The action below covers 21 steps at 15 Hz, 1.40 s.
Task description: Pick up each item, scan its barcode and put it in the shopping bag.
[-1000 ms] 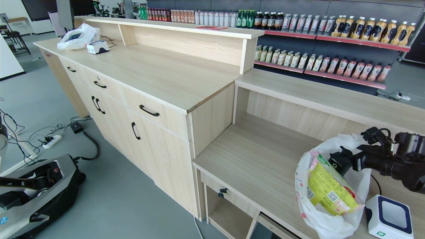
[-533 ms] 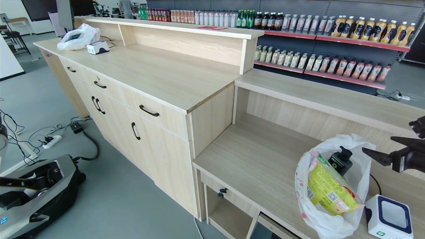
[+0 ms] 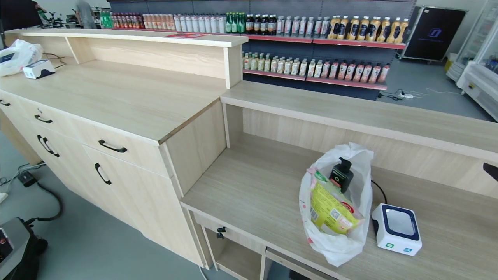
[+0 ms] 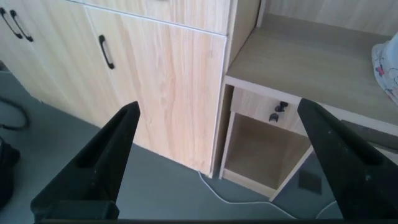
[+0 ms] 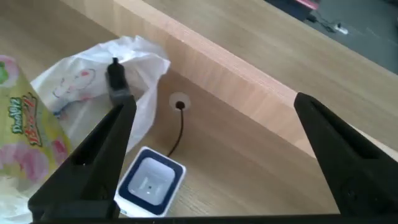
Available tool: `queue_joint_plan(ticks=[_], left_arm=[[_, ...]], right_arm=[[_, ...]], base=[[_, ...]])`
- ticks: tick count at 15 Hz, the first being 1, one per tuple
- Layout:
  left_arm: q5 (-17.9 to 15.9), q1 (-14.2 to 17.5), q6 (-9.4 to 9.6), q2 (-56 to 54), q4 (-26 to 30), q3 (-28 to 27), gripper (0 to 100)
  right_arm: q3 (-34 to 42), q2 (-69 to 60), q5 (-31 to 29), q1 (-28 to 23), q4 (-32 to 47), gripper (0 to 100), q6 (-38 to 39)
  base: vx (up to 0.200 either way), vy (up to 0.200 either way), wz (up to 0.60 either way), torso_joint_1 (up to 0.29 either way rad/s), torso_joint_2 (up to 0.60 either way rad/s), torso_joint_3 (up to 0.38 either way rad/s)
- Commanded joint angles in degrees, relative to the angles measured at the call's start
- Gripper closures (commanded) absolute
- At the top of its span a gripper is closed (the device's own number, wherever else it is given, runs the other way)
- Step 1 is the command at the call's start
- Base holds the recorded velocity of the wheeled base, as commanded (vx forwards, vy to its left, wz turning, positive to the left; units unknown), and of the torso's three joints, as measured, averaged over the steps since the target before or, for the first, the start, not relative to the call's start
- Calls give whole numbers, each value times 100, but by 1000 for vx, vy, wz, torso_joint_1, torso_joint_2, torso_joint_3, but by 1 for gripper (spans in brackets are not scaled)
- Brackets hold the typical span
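The bag stands open on the lower bench, mouth turned up. Inside it a yellow-green packet leans at the near side. A black pump bottle stands upright behind the packet, nearer the bench's back wall. Just beside the bag, on the robot's right, sits the white scanner, its dark-framed window facing up. Its black cable runs back to the wall.

The right hand hangs above the bench on the bag's right, apart from it. Its two fingers are spread wide with nothing between them. The left hand is likewise spread wide and empty. It is high over the grey floor before the cabinet doors, well apart from the bag.

Far off on the higher bench lie a second bag and a second scanner. Shelves of bottles line the wall behind.
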Motion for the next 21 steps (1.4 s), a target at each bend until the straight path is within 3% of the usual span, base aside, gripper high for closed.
queue_joint_plan(ticks=[1,6,9,10,15,17,21], left_arm=[[1,3,-1,6,0,2,0],[1,3,-1,6,0,2,0],[-8,3,-1,6,0,2,0],[1,3,-1,6,0,2,0],[1,3,-1,6,0,2,0],[1,3,-1,6,0,2,0],[-8,3,-1,6,0,2,0]], right_arm=[[-35,-241,-15,-272,144,0,-1],[-35,-399,-85,-879,1006,0,-72],[9,-74,-1017,-940,1085,0,-168],[61,357,-1676,-923,1041,0,-159],[-378,2176,-1694,-1459,856,0,-406],[-484,2844,-1615,-1687,338,0,-748],[-1002,3820,90,-1968,-234,0,-1451]], base=[[0,0,-600,2,7,7],[0,0,-600,-1,6,0],[0,0,-600,4,1,2],[0,0,-600,2,7,-2],[0,0,0,0,0,0],[0,0,0,0,0,0],[0,0,0,0,0,0]])
